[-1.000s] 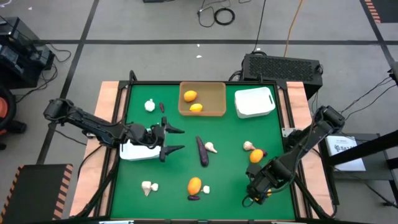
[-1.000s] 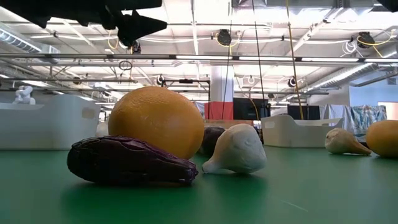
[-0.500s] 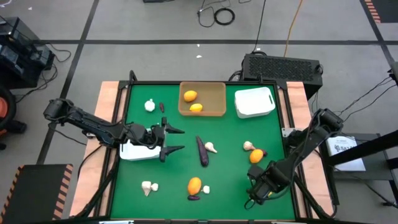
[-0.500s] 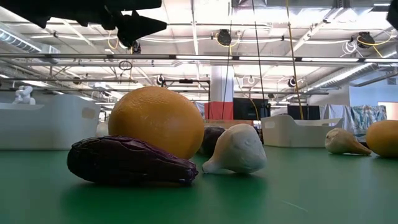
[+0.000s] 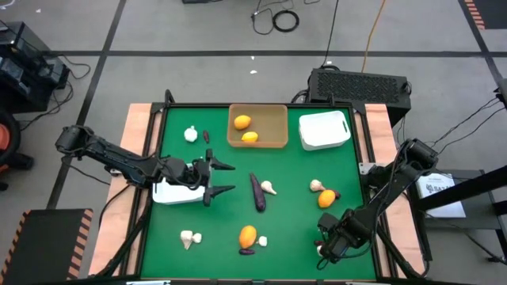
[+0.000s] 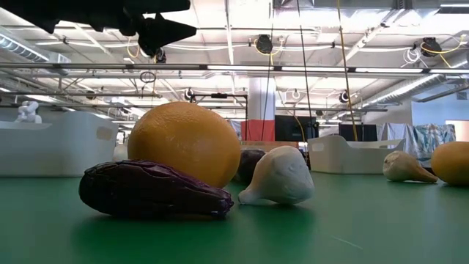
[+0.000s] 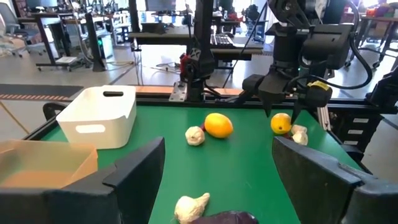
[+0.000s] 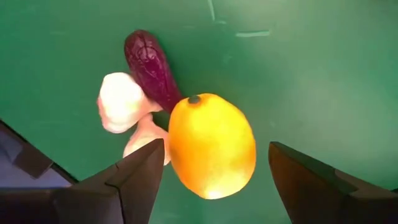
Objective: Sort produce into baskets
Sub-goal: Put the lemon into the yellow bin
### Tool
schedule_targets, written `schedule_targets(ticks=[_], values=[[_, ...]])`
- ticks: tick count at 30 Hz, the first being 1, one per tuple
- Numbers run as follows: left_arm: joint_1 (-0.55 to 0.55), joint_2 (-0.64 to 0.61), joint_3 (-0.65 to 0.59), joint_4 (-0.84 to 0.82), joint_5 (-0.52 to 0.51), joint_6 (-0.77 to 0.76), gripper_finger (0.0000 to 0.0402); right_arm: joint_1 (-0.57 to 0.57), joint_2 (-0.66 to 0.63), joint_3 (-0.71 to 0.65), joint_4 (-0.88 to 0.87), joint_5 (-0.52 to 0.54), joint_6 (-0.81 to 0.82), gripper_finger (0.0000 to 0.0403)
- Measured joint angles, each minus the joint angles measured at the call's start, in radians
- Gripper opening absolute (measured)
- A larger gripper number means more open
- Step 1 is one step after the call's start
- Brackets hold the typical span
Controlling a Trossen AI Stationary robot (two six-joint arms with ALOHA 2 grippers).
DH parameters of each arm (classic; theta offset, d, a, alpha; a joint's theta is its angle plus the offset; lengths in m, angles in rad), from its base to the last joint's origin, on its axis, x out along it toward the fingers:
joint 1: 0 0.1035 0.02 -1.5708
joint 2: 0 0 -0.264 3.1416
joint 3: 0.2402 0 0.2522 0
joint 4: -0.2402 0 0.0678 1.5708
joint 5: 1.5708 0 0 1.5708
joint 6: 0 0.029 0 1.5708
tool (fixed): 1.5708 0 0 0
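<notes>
The tan basket (image 5: 257,127) holds two yellow-orange fruits (image 5: 243,122); the white basket (image 5: 324,131) just right of it looks bare (its floor partly hidden). Another white basket (image 5: 173,194) sits well left and nearer, under the left gripper (image 5: 224,177), fingers spread; the right gripper (image 5: 322,246), fingers apart, hangs far right-front.

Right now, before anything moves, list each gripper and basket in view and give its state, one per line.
left gripper, open, holding nothing
right gripper, open, holding nothing
tan basket, upright, two fruits inside
far white basket, upright, nothing seen inside
near white basket, upright, partly hidden under the left arm, contents cannot be told
</notes>
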State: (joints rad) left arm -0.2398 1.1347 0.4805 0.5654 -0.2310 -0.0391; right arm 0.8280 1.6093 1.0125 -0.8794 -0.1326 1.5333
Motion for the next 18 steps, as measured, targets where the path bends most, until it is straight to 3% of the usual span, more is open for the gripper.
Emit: schedule_targets(ticks=[5,18], values=[[0.000,0.000,0.000,-0.002,0.000,0.000,0.0303,0.000,0.000,-0.002,-0.002,0.006,0.000,0.0266],[0.000,0.000,0.000,-0.001,0.000,-0.001,0.0303,0.000,0.000,-0.001,0.001,0.006,0.000,0.0162]])
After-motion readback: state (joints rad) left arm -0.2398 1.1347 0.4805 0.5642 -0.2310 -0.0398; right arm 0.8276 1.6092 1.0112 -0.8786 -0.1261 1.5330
